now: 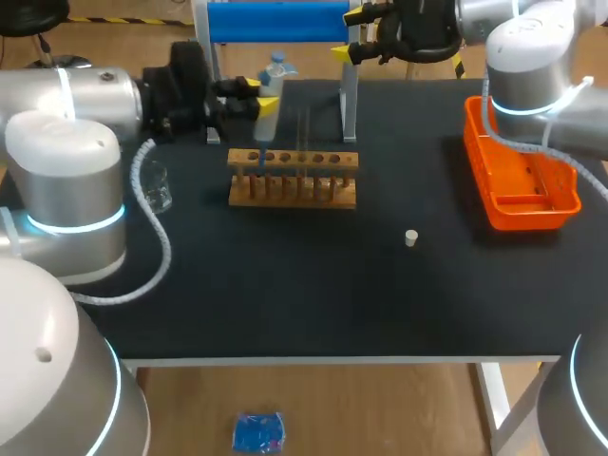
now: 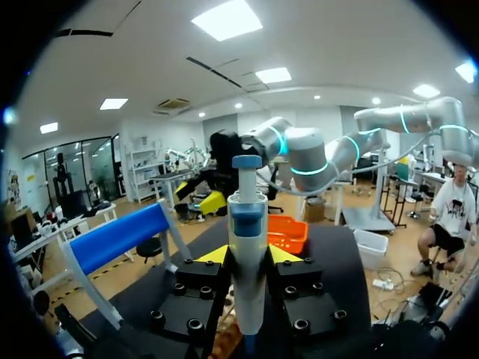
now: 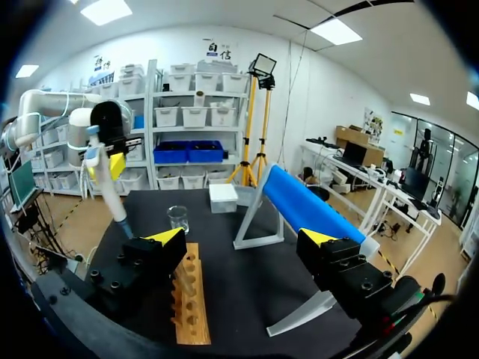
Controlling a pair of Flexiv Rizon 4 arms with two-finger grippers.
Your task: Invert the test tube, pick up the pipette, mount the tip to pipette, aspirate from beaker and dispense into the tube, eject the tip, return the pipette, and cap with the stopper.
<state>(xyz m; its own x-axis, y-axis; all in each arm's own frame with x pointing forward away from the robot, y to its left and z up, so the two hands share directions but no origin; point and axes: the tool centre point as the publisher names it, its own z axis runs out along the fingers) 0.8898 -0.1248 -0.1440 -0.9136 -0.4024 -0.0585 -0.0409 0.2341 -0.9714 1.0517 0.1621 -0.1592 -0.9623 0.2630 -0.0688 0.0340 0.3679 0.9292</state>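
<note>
Pipette (image 1: 266, 122) pick-up looks done: the left claw (image 1: 256, 95) is closed around it, above the wooden rack (image 1: 293, 178) near the tabletop's back edge. The right claw (image 1: 350, 33) hangs wide apart, holding nothing. The stopper (image 1: 411, 237) lies alone toward the right edge, so capping and putting the pipette back seem left.

In the left wrist view the pipette (image 2: 248, 247) is cut off at its lower end by the picture's edge, and only a sliver of the wooden rack (image 2: 227, 340) is seen beneath it. In the head view the beaker (image 1: 158, 190) is partly hidden by the left arm's cable (image 1: 163, 249), and the test tube (image 1: 305, 142) is made out only faintly.
</note>
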